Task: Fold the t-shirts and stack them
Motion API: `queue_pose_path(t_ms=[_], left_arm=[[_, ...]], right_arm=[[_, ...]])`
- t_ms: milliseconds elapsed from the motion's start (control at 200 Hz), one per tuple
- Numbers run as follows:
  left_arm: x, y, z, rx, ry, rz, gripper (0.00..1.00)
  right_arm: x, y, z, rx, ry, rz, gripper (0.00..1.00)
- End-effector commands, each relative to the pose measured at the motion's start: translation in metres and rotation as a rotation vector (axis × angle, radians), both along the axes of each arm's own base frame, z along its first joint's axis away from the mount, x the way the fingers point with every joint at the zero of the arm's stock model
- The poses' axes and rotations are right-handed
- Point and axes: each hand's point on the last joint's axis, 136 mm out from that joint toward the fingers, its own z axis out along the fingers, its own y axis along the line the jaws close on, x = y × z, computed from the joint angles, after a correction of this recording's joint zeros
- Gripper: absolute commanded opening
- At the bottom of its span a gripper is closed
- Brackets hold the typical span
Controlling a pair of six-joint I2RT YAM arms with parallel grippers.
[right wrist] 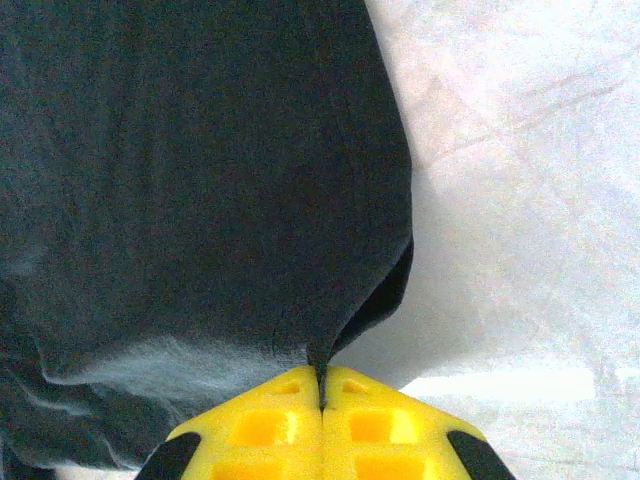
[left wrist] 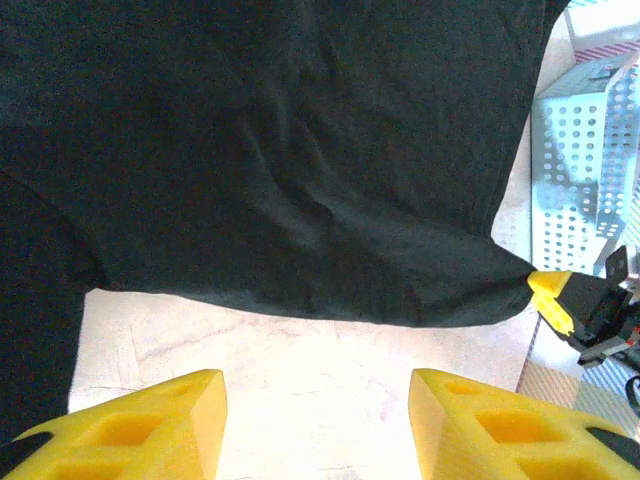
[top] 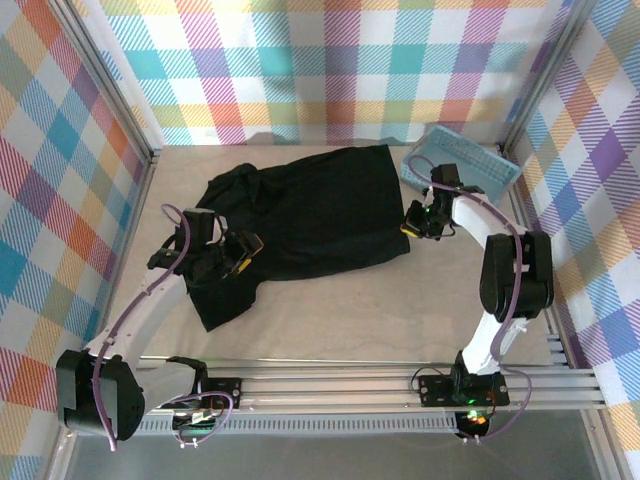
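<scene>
Shirt (top: 310, 215) lies mostly flat mid-table, rumpled at its 9 o'clock end, with 1 flap trailing toward 7.

Right gripper (right wrist: 320, 400) is fully closed on the shirt's 4 o'clock corner, with only a thin bite of edge in the pads. Left gripper (left wrist: 315, 430) is about half open and holds nothing. There's bare table (top: 400, 310) between its fingers, just off the shirt's near edge.

Risks:
1. That thin bite can slip once you lift, since the fabric's weight pulls straight out of the pinch.
2. You may have only 1 layer there, and then the fold opens up.
3. If you pull with the right alone, the free left end drags and bunches and the fold skews. Get the left closed on cloth first.
4. Basket (top: 470, 165) sits just beside the right gripper at 1 o'clock, so a wide swing clips it.

Long axis runs roughly 9 to 3. The straight hem looks to face 3 and the neck end 9, though I can't make out the collar clearly.
</scene>
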Motion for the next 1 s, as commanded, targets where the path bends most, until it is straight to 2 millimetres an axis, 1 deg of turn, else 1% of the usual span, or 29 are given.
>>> queue_pose_path(t_ms=[0, 85, 155, 265, 345, 430, 580, 600, 605, 610, 625, 630, 640, 650, 655, 665, 700, 715, 725, 770, 840, 880, 925, 995], left_arm=[[-0.001, -0.001, 0.004, 0.013, -0.004, -0.003, 0.52], [0.001, -0.001, 0.005, 0.017, -0.005, -0.004, 0.52], [0.002, -0.001, 0.005, 0.023, -0.004, -0.006, 0.52], [0.003, 0.0, 0.004, 0.039, 0.004, -0.009, 0.52], [0.004, 0.0, 0.001, 0.043, 0.012, -0.009, 0.52], [0.005, 0.0, -0.004, 0.047, 0.03, -0.008, 0.52], [0.009, -0.001, -0.01, 0.055, 0.049, -0.015, 0.52], [0.009, -0.002, -0.01, 0.055, 0.051, -0.015, 0.52], [0.01, -0.002, -0.01, 0.056, 0.05, -0.016, 0.52], [0.01, -0.002, -0.01, 0.056, 0.051, -0.016, 0.52], [0.01, -0.002, -0.009, 0.056, 0.05, -0.018, 0.52], [0.011, -0.002, -0.009, 0.057, 0.048, -0.018, 0.52], [0.011, -0.002, -0.009, 0.058, 0.05, -0.018, 0.52], [0.011, -0.002, -0.009, 0.058, 0.05, -0.018, 0.52], [0.011, -0.002, -0.009, 0.058, 0.05, -0.018, 0.52], [0.012, -0.002, -0.009, 0.059, 0.051, -0.018, 0.52], [0.012, -0.002, -0.007, 0.064, 0.05, -0.019, 0.52], [0.012, -0.002, -0.007, 0.065, 0.05, -0.019, 0.52], [0.012, -0.001, -0.006, 0.068, 0.049, -0.018, 0.53], [0.011, 0.001, -0.005, 0.085, 0.048, -0.014, 0.53], [0.007, 0.007, -0.005, 0.11, 0.049, -0.004, 0.53], [0.004, 0.008, -0.005, 0.117, 0.048, -0.001, 0.53], [0.001, 0.01, -0.007, 0.119, 0.049, 0.003, 0.53], [-0.002, 0.01, -0.011, 0.115, 0.059, 0.007, 0.52]], right_arm=[[-0.007, -0.007, -0.007, -0.038, 0.094, -0.032, 0.0], [-0.011, -0.009, -0.006, -0.051, 0.118, -0.041, 0.0], [-0.021, -0.013, -0.005, -0.071, 0.141, -0.044, 0.0], [-0.041, -0.028, -0.001, -0.153, 0.163, -0.046, 0.0], [-0.047, -0.039, -0.001, -0.187, 0.162, -0.049, 0.0], [-0.043, -0.051, -0.006, -0.189, 0.166, -0.069, 0.0], [-0.019, -0.064, -0.024, -0.209, 0.229, -0.076, 0.0], [-0.014, -0.066, -0.026, -0.213, 0.235, -0.08, 0.05], [-0.014, -0.066, -0.026, -0.213, 0.235, -0.08, 0.05], [-0.013, -0.067, -0.027, -0.215, 0.237, -0.084, 0.08], [-0.011, -0.068, -0.027, -0.218, 0.239, -0.087, 0.12], [-0.011, -0.068, -0.027, -0.218, 0.239, -0.087, 0.12], [-0.009, -0.069, -0.027, -0.223, 0.238, -0.092, 0.15], [-0.009, -0.069, -0.026, -0.226, 0.237, -0.094, 0.16], [-0.008, -0.07, -0.026, -0.231, 0.236, -0.097, 0.19], [-0.007, -0.072, -0.025, -0.236, 0.232, -0.101, 0.21], [-0.006, -0.076, -0.019, -0.257, 0.216, -0.12, 0.27], [-0.006, -0.077, -0.018, -0.261, 0.211, -0.126, 0.28], [-0.008, -0.078, -0.014, -0.267, 0.202, -0.135, 0.31], [-0.013, -0.083, -0.007, -0.282, 0.177, -0.168, 0.34], [-0.029, -0.084, -0.001, -0.271, 0.161, -0.213, 0.34], [-0.042, -0.079, -0.003, -0.24, 0.167, -0.236, 0.31], [-0.055, -0.075, -0.01, -0.206, 0.183, -0.258, 0.3], [-0.066, -0.069, -0.019, -0.165, 0.193, -0.275, 0.29]])
